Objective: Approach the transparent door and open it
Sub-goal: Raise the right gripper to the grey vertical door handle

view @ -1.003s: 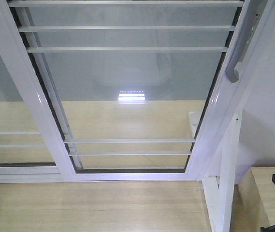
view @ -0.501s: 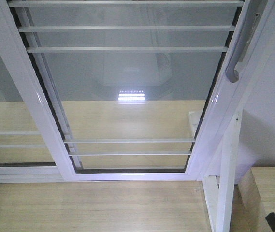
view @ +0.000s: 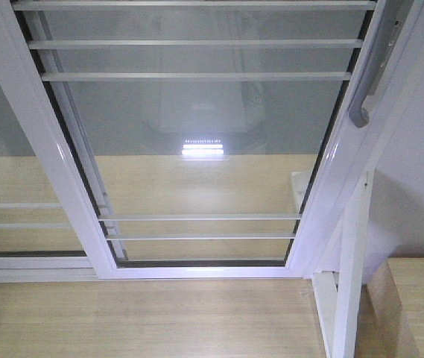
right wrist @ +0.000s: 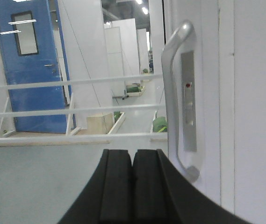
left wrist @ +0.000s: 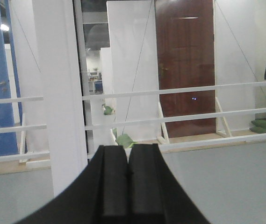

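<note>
1. Currently the approach step looks nearly finished: the transparent door fills the front view, closed against the jamb on the right, nothing touching it yet
2. Right gripper: black fingers pressed together, holding nothing, pointing at the glass just left of the handle, which is near but apart from them
3. Left gripper: fingers likewise pressed together and empty, facing the glass and the white frame further left
4. Next move, as I judge it: shift the right gripper toward the handle, part the fingers around the bar or hook behind it, then pull sideways along the track toward the handle-less panel
5. Handle: long grey metal bar, smooth satin finish, curved at both ends where it joins the stile; probably slippery in a loose hold
6. Lock plate: flat narrow grey strip behind the bar, with a small red mark
7. Door body: clear glass, glossy white frame, thin horizontal white bars across it; the pale wooden floor lies below
</note>
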